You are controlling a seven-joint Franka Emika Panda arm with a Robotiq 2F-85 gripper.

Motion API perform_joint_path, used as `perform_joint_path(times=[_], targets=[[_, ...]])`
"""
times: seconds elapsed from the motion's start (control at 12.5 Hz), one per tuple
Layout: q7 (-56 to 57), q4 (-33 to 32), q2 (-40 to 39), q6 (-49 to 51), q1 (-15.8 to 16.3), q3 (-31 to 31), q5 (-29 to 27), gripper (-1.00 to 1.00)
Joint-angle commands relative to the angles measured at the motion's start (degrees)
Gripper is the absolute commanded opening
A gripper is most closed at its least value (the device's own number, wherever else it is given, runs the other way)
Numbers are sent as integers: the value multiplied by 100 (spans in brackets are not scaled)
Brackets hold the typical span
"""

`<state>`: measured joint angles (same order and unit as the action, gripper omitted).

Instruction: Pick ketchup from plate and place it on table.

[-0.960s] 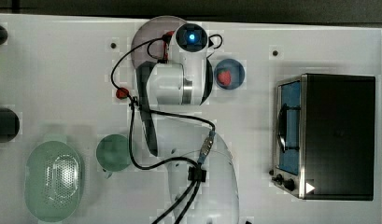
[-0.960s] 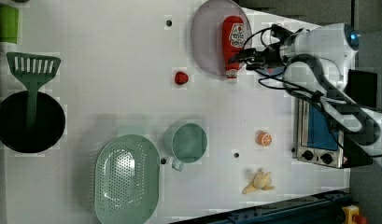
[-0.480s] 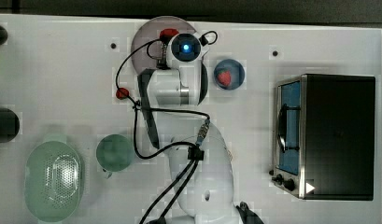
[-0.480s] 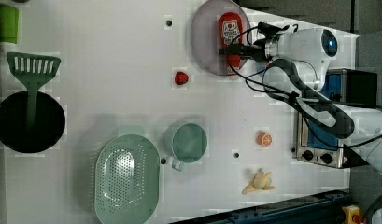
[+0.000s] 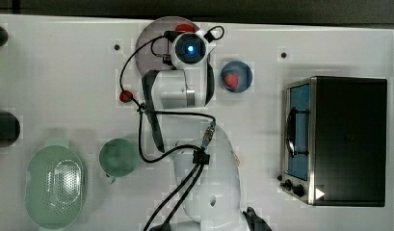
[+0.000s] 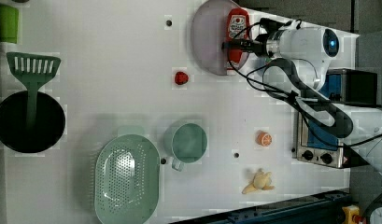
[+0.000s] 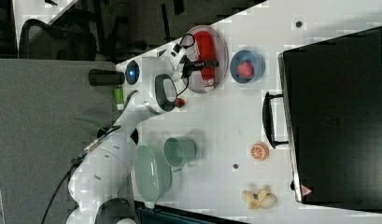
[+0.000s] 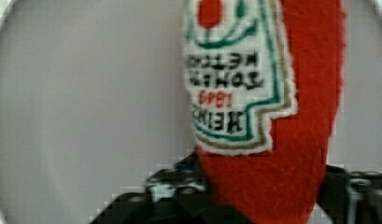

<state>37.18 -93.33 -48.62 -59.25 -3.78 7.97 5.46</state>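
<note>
Surface: white table (image 6: 109, 70) with a few small dark holes, dishes and toy food spread across it; a dark oven (image 5: 346, 139) stands at the top view's right.
Pincer: gripper (image 6: 233, 45) lies low over the plate, one finger on each side of the ketchup's lower body. In the wrist view the dark fingers (image 8: 156, 196) press against the red fabric on both sides, partly closed, so I judge a grip is on or forming.
Why so held: the bottle lies flat, so straddling its narrow width is the only easy hold; lengthwise it would not fit between the fingers.
Ketchup: ketchup (image 6: 236, 28) rests lying down on the plate, near the edge at the left view's right, not yet lifted as far as I can tell.
Look of it: slim, red, fuzzy like stitched felt; a white label (image 8: 228, 74) edged in green and gold with dark lettering. Soft, so it will likely give under the squeeze.
Plate: plate (image 6: 207, 42) is large, round, pale lilac-grey, at the table's far edge at the left view's top.
Near neighbours: small red blob (image 6: 180, 78) on the table just off the plate; blue dish (image 5: 236, 76) with a red berry beside the plate in the top view.
Further out: green cup (image 6: 188, 142), green colander (image 6: 127, 179), black pan (image 6: 30, 121) with a green spatula (image 6: 32, 74).
Placing room: bare table between plate and cup looks ample.
</note>
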Motion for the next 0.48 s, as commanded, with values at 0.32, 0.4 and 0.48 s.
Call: perform_joint_path(times=[0.32,0.4,0.48], targets=[[90,427,176,2,33,72,-62,24],[-56,526,278,101,29,72,-67,24],[-229,633,410,309,14,71,-76,24]])
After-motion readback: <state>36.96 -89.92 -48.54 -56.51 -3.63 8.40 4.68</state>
